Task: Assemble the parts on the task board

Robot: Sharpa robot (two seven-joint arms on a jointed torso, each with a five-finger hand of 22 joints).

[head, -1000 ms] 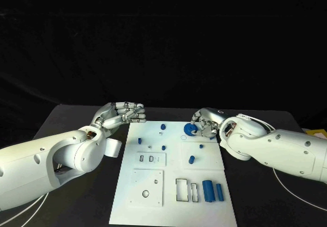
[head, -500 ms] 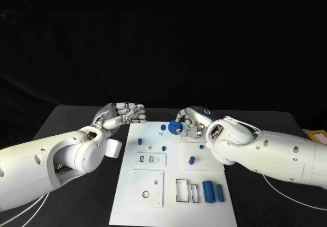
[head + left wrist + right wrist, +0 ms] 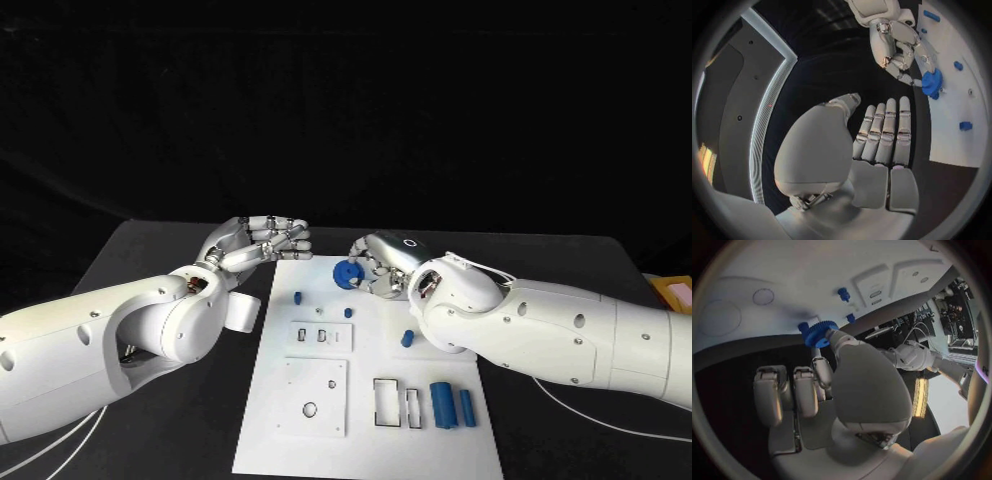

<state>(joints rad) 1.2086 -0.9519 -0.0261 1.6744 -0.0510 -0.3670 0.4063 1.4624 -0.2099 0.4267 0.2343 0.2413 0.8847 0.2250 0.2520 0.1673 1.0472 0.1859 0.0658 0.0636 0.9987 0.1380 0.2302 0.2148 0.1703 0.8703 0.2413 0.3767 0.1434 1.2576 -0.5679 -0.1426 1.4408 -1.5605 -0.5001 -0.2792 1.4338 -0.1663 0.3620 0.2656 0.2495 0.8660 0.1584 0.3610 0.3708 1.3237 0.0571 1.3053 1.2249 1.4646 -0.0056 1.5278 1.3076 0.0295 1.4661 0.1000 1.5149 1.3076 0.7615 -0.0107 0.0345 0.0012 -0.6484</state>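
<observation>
I am pinching the blue gear (image 3: 348,272) in the right hand (image 3: 387,262); I am centring its bore squarely over the task board (image 3: 368,400) peg before lowering.

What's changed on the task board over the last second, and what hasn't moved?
The right hand, holding the blue gear, has carried it leftward along the far end of the task board, toward the left hand. The left hand stayed at the board's far left corner, holding nothing; the other blue parts lie where they were.
</observation>
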